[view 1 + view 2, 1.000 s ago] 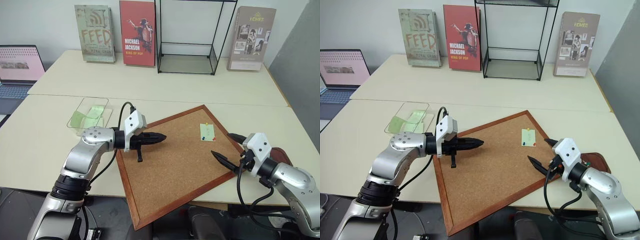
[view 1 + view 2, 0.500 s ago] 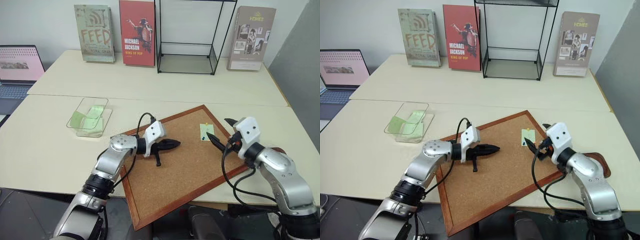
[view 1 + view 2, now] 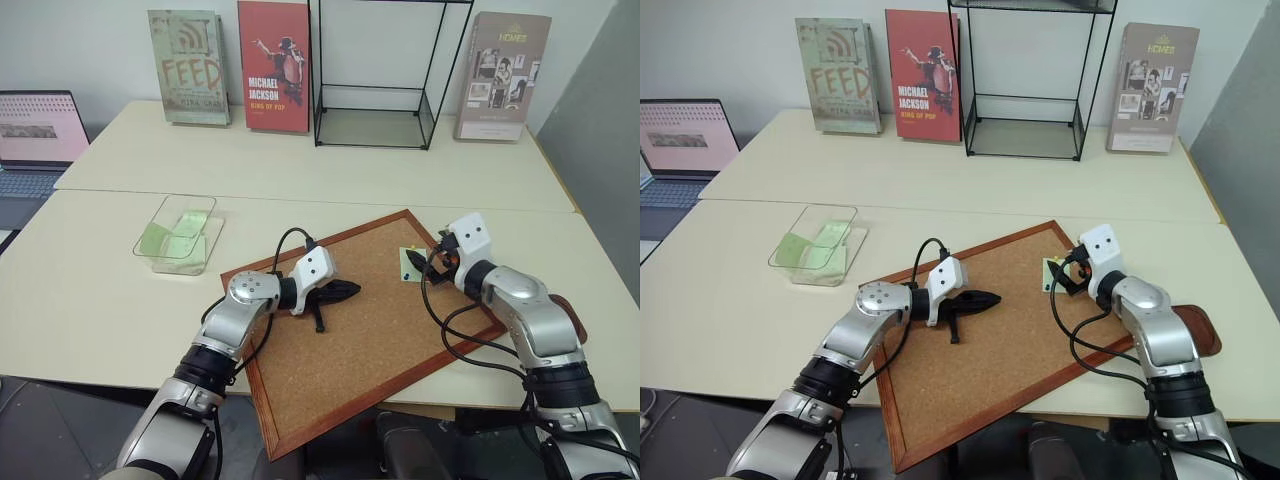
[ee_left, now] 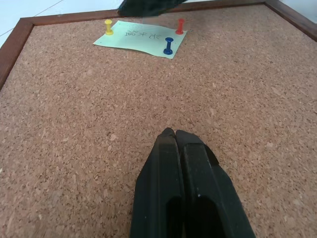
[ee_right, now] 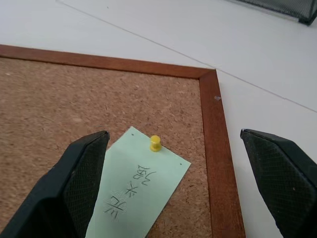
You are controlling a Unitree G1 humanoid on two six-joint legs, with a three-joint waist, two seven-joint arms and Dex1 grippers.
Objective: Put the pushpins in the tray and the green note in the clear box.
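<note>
The green note (image 4: 141, 38) is pinned near the far right corner of the corkboard (image 3: 370, 340). Three pushpins hold it: yellow (image 5: 155, 143), red (image 4: 180, 25) and blue (image 4: 168, 46). My right gripper (image 5: 173, 135) hangs open just over the note, its fingers on either side of the yellow pin and the board's corner. My left gripper (image 4: 171, 133) is shut and empty, low over the middle of the board and pointing toward the note. The tray (image 3: 1200, 330) lies behind my right arm at the table's right. The clear box (image 3: 180, 232) sits at the left with green slips inside.
Three upright books (image 3: 274, 66) and a tall black wire-frame case (image 3: 375, 110) line the back of the far table. A laptop (image 3: 38, 130) stands at the far left. The corkboard's near corner overhangs the table's front edge.
My right gripper has moved forward from the board's right edge to just over the note, still open. My left gripper sank toward the board's middle, then held still.
</note>
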